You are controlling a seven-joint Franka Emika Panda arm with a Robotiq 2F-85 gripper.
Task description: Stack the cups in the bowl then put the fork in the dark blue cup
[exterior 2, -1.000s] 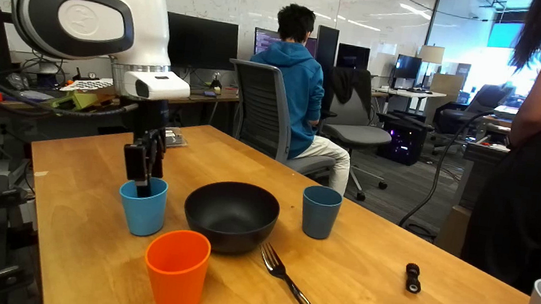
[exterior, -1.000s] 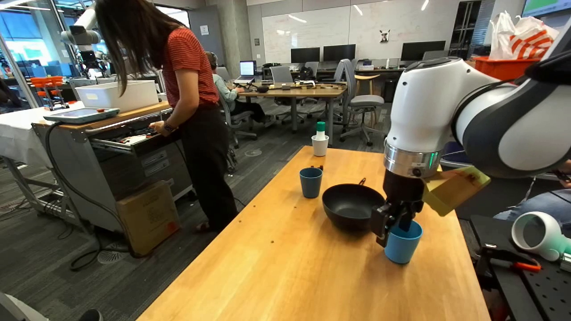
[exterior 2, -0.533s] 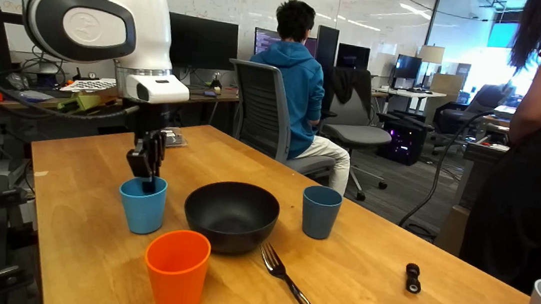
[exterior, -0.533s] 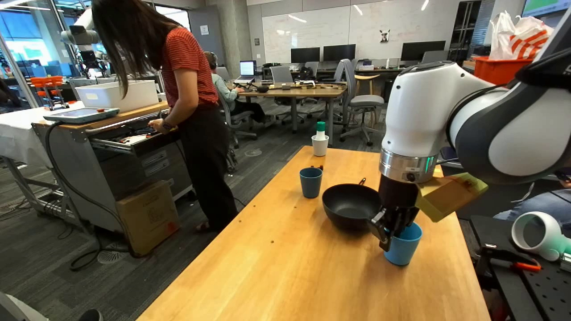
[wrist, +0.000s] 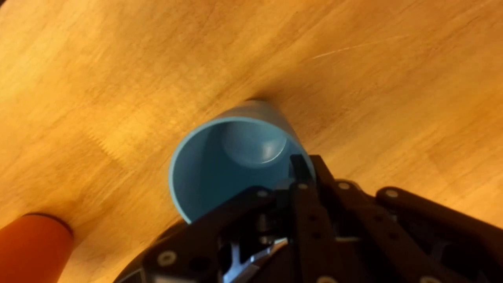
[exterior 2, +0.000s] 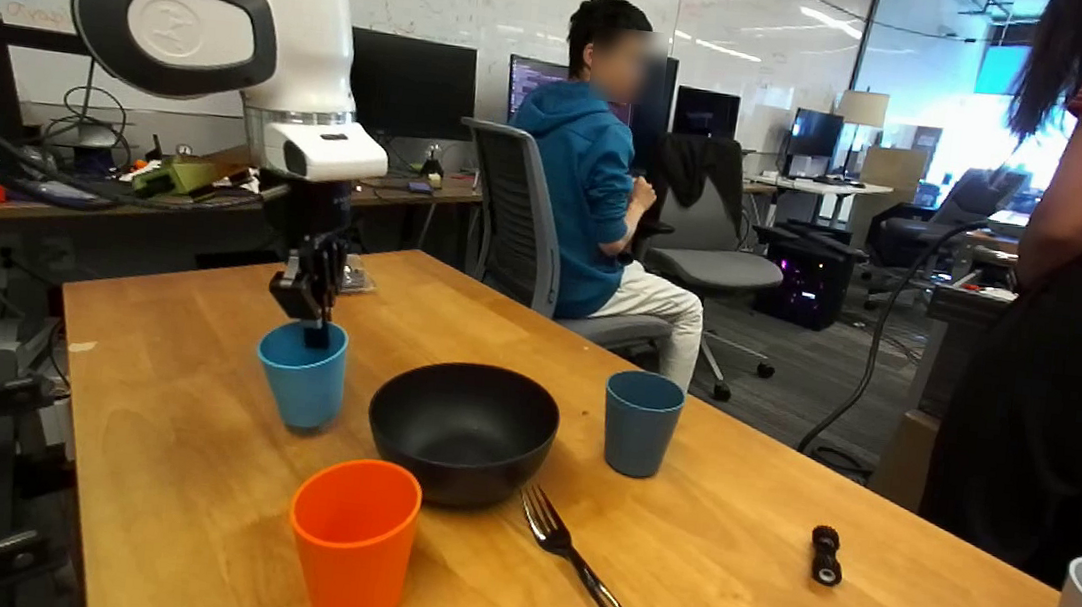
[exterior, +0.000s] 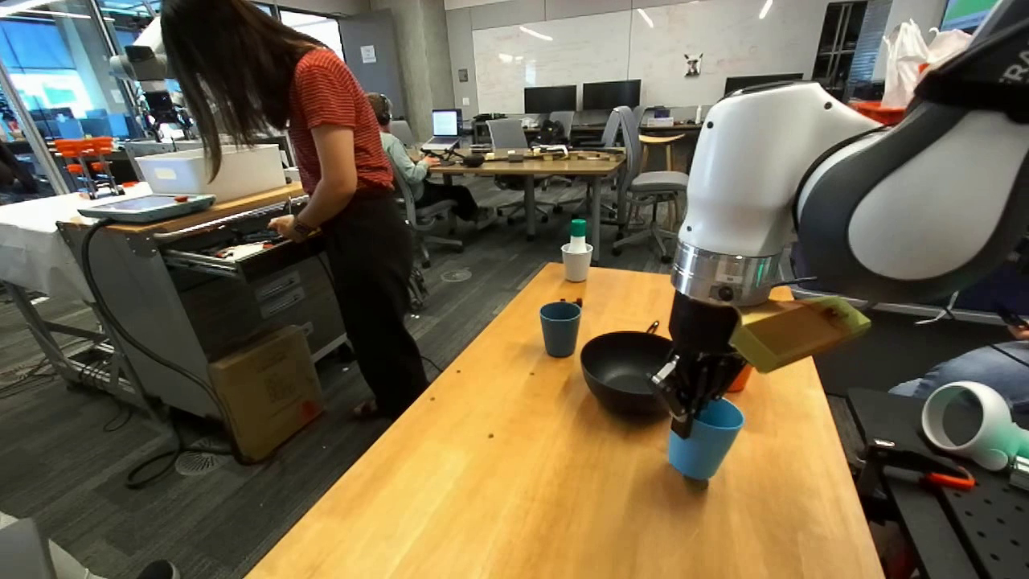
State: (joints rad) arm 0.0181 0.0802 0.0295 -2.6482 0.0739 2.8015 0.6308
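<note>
Light-blue cup (wrist: 235, 169) in gripper (wrist: 310, 167), inner base (wrist: 255, 143) (wrist view only)

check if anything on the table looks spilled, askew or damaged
Nothing looks spilled or damaged. The light blue cup seems slightly askew, leaning a little where the jaws pinch its rim, probably just from the grip. The orange cup and dark blue cup stand upright.

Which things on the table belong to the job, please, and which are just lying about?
For the job: light blue plastic cup, orange plastic cup, dark blue plastic cup, round black bowl, shiny dark fork.
Lying about, among others: small black elongated object, white cup, green-capped white bottle.
</note>
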